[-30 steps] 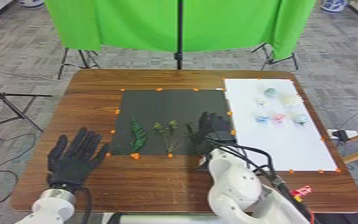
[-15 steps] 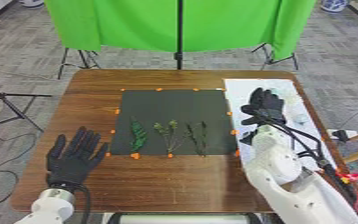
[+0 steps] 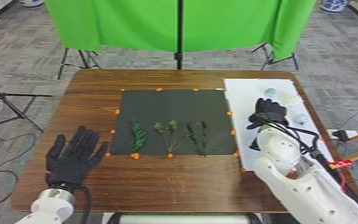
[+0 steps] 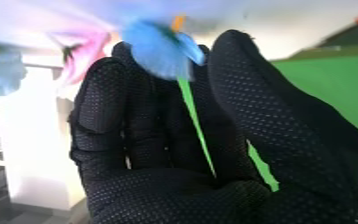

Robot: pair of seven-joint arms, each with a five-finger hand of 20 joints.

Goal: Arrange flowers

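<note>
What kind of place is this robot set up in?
Probably a robotics lab or test room: a green cloth hangs like a backdrop beyond the wooden table, and orange marks line the edges of the dark mat.

You have a passage leftward from the right hand over the far half of the dark mat. On its near half, green stems stand in your way; beyond its left edge, so does the left hand. Around the right hand, pale flowers crowd the white sheet, with a blue flower by its fingertips.
</note>
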